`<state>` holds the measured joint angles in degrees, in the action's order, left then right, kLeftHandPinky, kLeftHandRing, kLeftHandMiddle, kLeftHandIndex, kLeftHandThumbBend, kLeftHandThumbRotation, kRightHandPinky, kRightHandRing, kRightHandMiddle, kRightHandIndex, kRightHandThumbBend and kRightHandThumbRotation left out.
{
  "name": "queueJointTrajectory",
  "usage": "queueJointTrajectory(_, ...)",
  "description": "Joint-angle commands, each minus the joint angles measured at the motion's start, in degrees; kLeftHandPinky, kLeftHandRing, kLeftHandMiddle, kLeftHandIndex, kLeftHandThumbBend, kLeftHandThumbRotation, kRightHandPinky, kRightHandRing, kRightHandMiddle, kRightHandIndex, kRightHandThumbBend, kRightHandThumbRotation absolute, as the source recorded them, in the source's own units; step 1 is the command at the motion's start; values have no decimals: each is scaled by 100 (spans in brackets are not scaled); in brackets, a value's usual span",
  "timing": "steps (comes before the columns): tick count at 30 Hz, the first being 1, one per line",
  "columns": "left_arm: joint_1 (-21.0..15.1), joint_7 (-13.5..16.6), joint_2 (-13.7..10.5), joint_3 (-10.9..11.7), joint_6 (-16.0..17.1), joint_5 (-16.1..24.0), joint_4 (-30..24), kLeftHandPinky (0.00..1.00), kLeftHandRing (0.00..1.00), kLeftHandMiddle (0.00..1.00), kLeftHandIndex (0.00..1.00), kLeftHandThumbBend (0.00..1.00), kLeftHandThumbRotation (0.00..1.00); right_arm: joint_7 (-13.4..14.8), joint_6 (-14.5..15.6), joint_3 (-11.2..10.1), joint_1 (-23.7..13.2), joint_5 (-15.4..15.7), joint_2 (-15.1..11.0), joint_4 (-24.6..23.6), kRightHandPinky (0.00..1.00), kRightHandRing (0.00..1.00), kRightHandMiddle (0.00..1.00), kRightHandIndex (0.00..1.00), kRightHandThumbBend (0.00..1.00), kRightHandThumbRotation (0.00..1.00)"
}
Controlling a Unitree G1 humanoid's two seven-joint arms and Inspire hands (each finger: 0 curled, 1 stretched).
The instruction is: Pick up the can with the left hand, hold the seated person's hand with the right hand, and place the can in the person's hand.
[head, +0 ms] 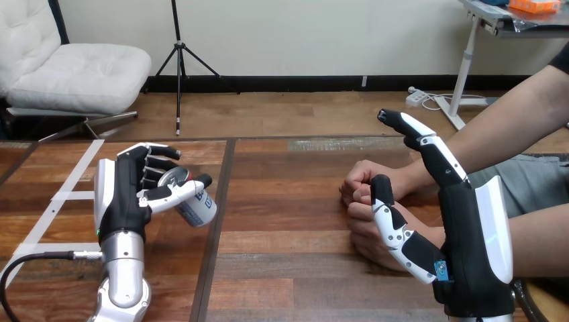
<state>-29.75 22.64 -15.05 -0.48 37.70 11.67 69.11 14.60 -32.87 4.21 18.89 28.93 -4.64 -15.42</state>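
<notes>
My left hand (126,194) is raised above the table's left part, fingers and thumb curled round a silver can (198,208). The can is tilted, with its top toward my palm. At the right, my right hand (470,228) stands on edge with its fingers straight and pointing up and left, thumb spread forward. Two of the person's hands reach in from the right. The upper one (361,180) is a loose fist on the table just left of my fingers. The lower one (366,236) lies behind my thumb; I cannot tell whether they touch.
The wooden table (288,215) has a dark seam running down between the can and the person's hands. White tape strips (64,201) cross its left end. The person's forearms (510,127) cross the right side.
</notes>
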Motion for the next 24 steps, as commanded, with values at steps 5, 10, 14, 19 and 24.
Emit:
queueJointTrajectory(5, -104, -105, -3, 113, 415, -97, -627, 40, 41, 48, 53, 78, 0, -27, 5, -11, -281, -83, 23, -233, 83, 85, 84, 82, 21, 0)
queueJointTrajectory(10, -34, -177, 5, 127, 497, -94, -769, 39, 41, 48, 54, 78, 0, -28, 9, -17, -284, -76, 23, -236, 83, 85, 84, 82, 21, 0)
queueJointTrajectory(14, 35, -229, 15, 132, 569, -78, -906, 38, 41, 49, 54, 78, 0, -41, 7, -30, -293, -85, 14, -230, 83, 85, 84, 82, 22, 0)
queueJointTrajectory(19, 101, -241, 29, 141, 640, -40, -1025, 38, 41, 49, 54, 78, 0, -97, 107, -65, -276, -8, -20, -303, 83, 86, 85, 82, 24, 0)
queueJointTrajectory(24, 162, -296, 56, 152, 668, -60, -1157, 39, 41, 49, 54, 78, 0, -350, 535, -169, -211, 285, -156, -595, 83, 87, 87, 84, 29, 0)
